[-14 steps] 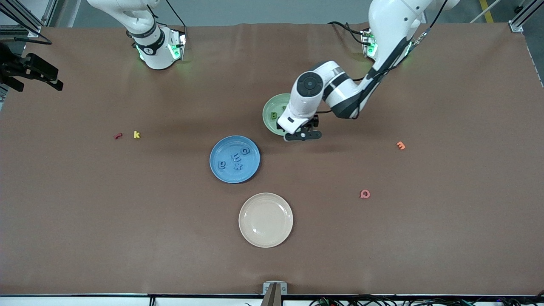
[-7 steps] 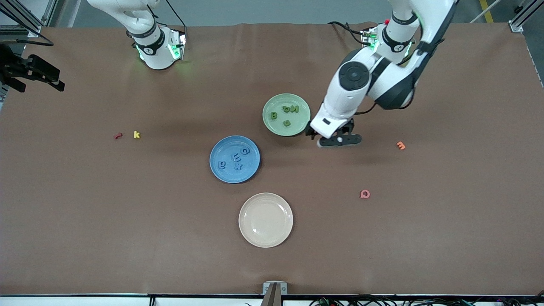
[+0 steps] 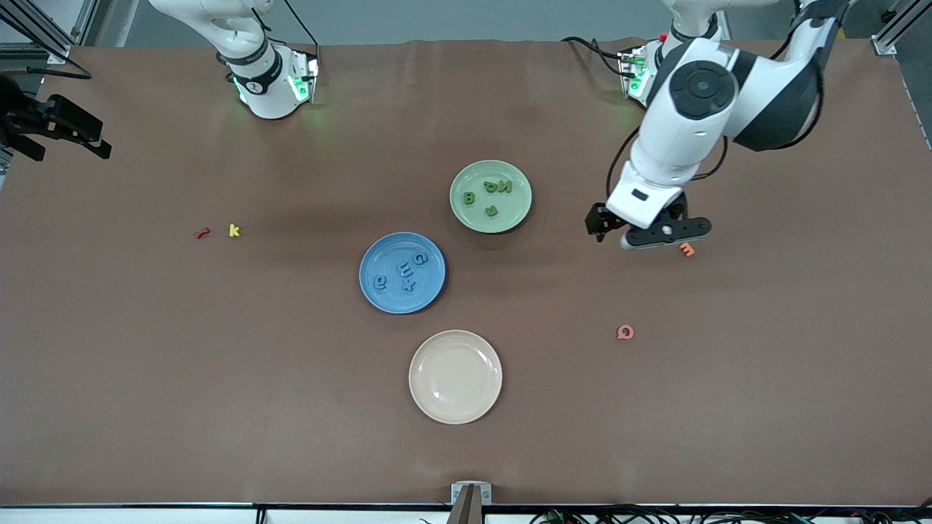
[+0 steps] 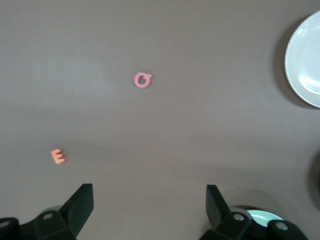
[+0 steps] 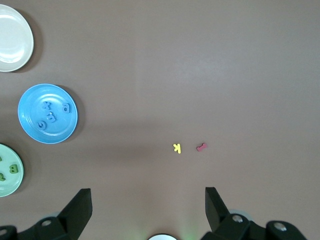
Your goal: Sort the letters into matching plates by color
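You see left gripper (image 3: 632, 231) and right gripper (image 5: 145, 212) wide open, empty; the green letters (image 3: 489, 195), at 9 o'clock from the left gripper, are light, stiff; pinch flat sides

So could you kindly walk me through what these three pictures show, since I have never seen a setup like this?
Two white robot arms stand at a brown table. The big picture looks down from across the table; the other two come from cameras on each arm's wrist.

The left gripper hangs open and empty over the table beside an orange letter. The right gripper waits, open and empty.

Four green letters lie in the green plate, four blue letters in the blue plate. The cream plate holds nothing. A pink letter, a yellow letter and a red letter lie loose.
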Action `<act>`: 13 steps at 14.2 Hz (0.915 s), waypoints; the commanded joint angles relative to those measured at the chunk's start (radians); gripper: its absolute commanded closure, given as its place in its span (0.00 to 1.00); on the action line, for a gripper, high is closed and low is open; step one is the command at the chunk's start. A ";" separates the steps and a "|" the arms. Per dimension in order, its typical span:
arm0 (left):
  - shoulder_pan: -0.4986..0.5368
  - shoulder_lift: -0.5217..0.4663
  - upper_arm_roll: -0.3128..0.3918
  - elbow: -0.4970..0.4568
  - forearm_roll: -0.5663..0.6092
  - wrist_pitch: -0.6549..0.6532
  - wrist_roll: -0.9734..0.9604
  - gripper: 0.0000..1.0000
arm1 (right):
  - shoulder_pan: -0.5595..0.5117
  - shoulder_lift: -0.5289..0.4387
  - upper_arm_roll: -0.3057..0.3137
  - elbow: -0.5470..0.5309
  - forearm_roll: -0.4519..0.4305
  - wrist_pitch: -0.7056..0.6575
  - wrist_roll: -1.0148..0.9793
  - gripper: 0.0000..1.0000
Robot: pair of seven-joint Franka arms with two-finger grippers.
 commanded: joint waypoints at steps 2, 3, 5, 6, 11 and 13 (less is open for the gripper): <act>0.084 -0.010 -0.005 0.127 -0.044 -0.153 0.113 0.01 | -0.012 -0.026 0.005 -0.022 0.026 0.013 -0.007 0.00; 0.116 -0.010 -0.003 0.156 -0.078 -0.175 0.150 0.01 | -0.012 -0.026 0.005 -0.022 0.026 0.013 -0.007 0.00; 0.164 -0.013 -0.002 0.181 -0.090 -0.195 0.207 0.01 | -0.012 -0.026 0.005 -0.022 0.026 0.010 -0.007 0.00; 0.167 -0.020 0.006 0.183 -0.092 -0.204 0.230 0.01 | -0.011 -0.027 0.007 -0.023 0.026 0.010 -0.007 0.00; -0.038 -0.086 0.352 0.183 -0.156 -0.267 0.420 0.01 | -0.009 -0.027 0.010 -0.023 0.015 0.007 -0.009 0.00; -0.086 -0.117 0.458 0.181 -0.156 -0.325 0.521 0.01 | -0.008 -0.029 0.011 -0.023 0.006 0.007 -0.015 0.00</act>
